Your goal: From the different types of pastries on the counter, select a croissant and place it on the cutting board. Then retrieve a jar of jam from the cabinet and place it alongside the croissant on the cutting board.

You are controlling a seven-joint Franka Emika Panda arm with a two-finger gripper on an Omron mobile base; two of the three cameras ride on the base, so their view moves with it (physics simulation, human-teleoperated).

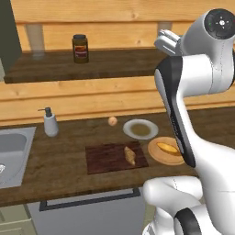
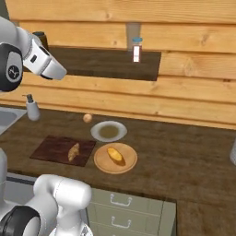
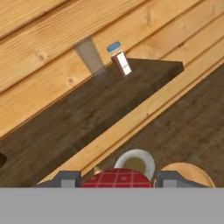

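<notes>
While the claw (image 3: 117, 180) grips the jam jar with a red-checked lid (image 3: 114, 176) high above the two plates, a loose hold could drop it onto them.

Dark wooden counter (image 1: 69, 165) — cutting board (image 1: 108, 158), two plates (perhaps wooden (image 1: 158, 153)), soap dispenser (image 1: 50, 122).

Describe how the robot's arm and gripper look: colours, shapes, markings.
The arm is glossy white with rounded tubular links, black bands at the joints and a black round joint cap bearing small white marks. The gripper has two small grey fingertips. No cables show.
</notes>
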